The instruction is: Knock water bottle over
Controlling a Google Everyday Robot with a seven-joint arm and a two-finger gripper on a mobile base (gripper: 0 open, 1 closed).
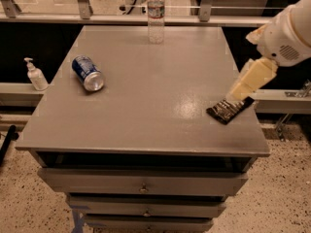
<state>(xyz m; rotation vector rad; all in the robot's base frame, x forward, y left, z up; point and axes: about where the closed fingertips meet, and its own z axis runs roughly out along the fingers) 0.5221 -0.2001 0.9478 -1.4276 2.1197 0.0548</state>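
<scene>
The water bottle (155,14) stands upright at the far edge of the grey table (146,106), near the middle. It is clear, with a white cap and a label band. My gripper (238,92) comes in from the right on a white arm (286,35). It hangs over the table's right edge, just above a dark snack packet (229,109). It is far from the bottle, to the bottle's right and nearer the front.
A blue soda can (88,73) lies on its side on the left of the table. A small white pump dispenser (35,75) stands on a ledge off the table's left side. A railing runs behind the table. Drawers sit below the top.
</scene>
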